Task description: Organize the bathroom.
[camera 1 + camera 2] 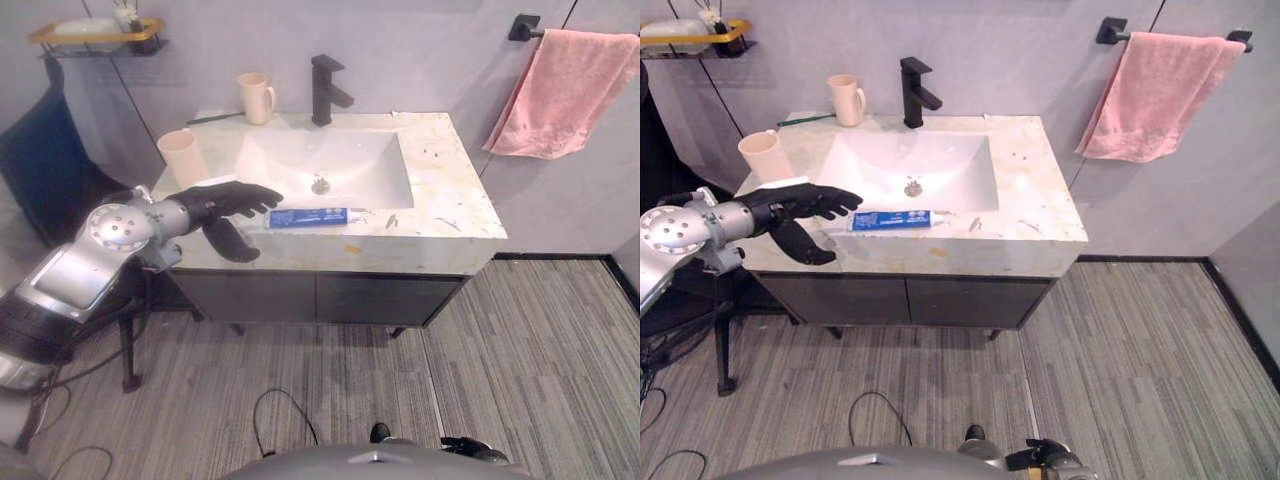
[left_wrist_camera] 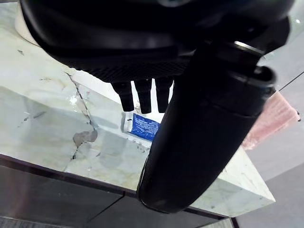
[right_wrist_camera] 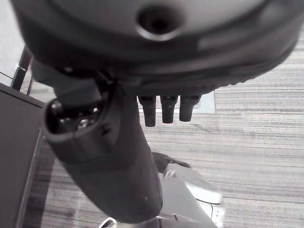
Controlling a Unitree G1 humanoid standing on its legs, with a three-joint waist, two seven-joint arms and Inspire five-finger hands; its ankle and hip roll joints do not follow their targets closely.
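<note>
The left hand (image 1: 232,203) hovers over the front left part of the counter (image 1: 455,215), fingers stretched out nearly straight and spread from the thumb, which hangs below them toward the counter's front edge. It holds nothing. Just past its fingertips lies the toothpaste tube (image 1: 308,216), flat on the counter's front strip between the sink (image 1: 330,165) and the front edge. The tube's long axis runs along that front edge, roughly in line with the way the fingers point, so its near end faces the fingertips; in the left wrist view that end shows just beyond the fingers (image 2: 142,97), seemingly with a small gap.

That is the relation the next move likely turns on: the tube lies straight ahead of the left hand, end-on, so a short reach forward and a closing of thumb against fingers should take it, perhaps with a turn of the wrist to grip across its width.

The right hand (image 3: 164,109) hangs low over the floor, well away from the counter, fingers fairly straight and holding nothing; the left is clearly the nearer one.

Farther from the left hand, behind it, stands a cup (image 1: 181,155) near the counter's left edge, and a second cup (image 1: 256,97) sits beside the faucet (image 1: 326,90). A pink towel (image 1: 565,95) hangs on the wall far to the right.
</note>
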